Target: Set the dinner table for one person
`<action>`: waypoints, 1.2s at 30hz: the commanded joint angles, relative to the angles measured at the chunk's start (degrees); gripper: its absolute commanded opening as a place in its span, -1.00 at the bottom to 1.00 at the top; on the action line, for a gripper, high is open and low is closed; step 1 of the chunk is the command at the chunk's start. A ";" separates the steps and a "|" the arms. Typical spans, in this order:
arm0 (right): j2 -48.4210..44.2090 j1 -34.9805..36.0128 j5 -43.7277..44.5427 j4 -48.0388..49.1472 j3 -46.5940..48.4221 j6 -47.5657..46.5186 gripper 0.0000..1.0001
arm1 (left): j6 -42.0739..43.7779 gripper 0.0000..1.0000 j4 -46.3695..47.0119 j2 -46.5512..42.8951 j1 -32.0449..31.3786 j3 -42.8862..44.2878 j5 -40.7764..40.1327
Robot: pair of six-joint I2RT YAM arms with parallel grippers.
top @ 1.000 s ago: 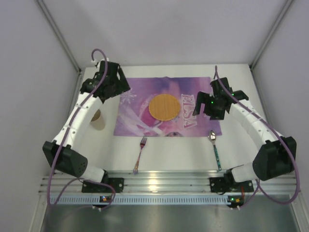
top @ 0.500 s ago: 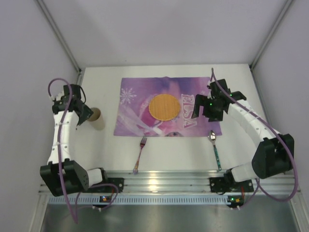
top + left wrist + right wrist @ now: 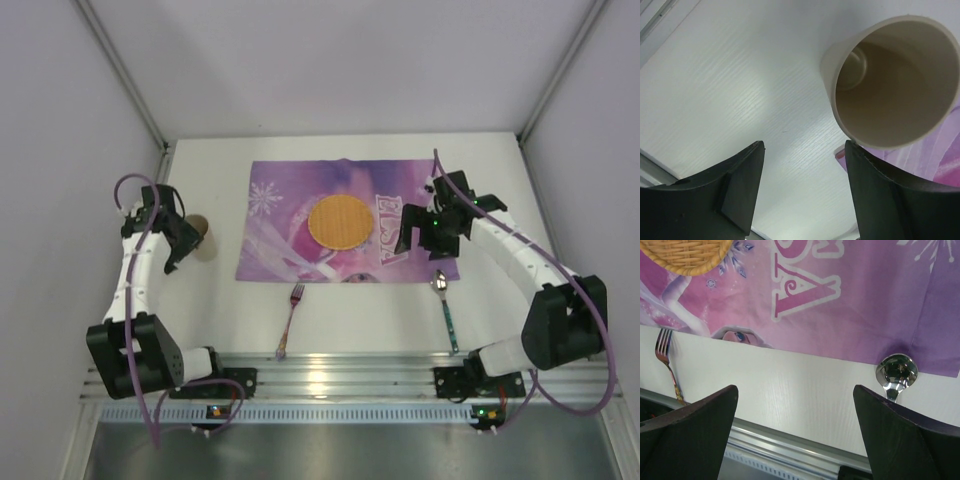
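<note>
A purple placemat (image 3: pixel 300 220) lies on the white dinner table (image 3: pixel 370 310) with a round woven plate (image 3: pixel 340 222) on it. A fork (image 3: pixel 291 318) lies below the mat's left part and a spoon (image 3: pixel 444 305) below its right corner. A beige cup (image 3: pixel 203 237) stands left of the mat. My left gripper (image 3: pixel 182 246) is open just beside the cup (image 3: pixel 892 82), empty. My right gripper (image 3: pixel 425 240) is open above the mat's right edge, empty; its view shows the spoon's bowl (image 3: pixel 896 371) and the fork's tines (image 3: pixel 662 342).
A ribbed aluminium rail (image 3: pixel 330 375) runs along the table's near edge by both arm bases. White walls enclose the table on the left, back and right.
My left arm swung from over the mat's upper left corner out to the left and came down beside the cup. My right gripper shifted slightly.
</note>
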 commanded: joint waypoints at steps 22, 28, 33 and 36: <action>1.96 -0.67 1.22 -0.21 3.64 -1.52 1.00 | -0.89 0.25 9.89 3.31 0.49 2.18 1.96; 3.19 -0.58 0.69 -0.21 3.82 -1.69 0.99 | 0.77 -0.46 14.55 14.12 0.40 4.29 1.87; 3.54 -0.58 1.66 -1.70 6.45 -1.78 0.99 | 2.18 -1.00 13.50 18.88 0.40 7.01 5.82; 3.36 -0.50 0.00 -3.63 12.05 -1.52 0.99 | 3.85 -1.00 14.11 15.20 -0.12 10.24 10.82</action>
